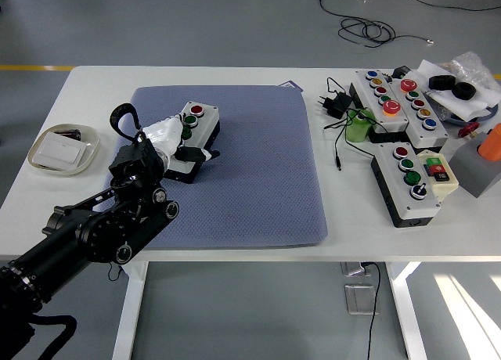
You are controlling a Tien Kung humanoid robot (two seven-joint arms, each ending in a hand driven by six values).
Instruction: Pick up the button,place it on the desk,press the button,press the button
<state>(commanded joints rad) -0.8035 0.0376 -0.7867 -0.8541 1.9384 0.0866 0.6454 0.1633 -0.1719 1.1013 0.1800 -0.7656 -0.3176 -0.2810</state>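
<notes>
A grey button box [200, 125] with a black base lies on the blue-grey mat [250, 172], left of the middle. Its red button [196, 109] and a green button [188, 119] show at the far end. My left hand [186, 147], white with black fingers [205, 153], lies over the near end of the box and hides the lower buttons. The fingers reach across the box top and do not close around it. My left arm [94, 227] comes in from the lower left. My right arm is out of view.
A small dish [64, 149] with a card stands left of the mat. At the right lie a black-based button box [407, 180], two long button panels [395, 102], a green roll [361, 127], a black power adapter [337, 103] with cables, and an orange object [491, 141].
</notes>
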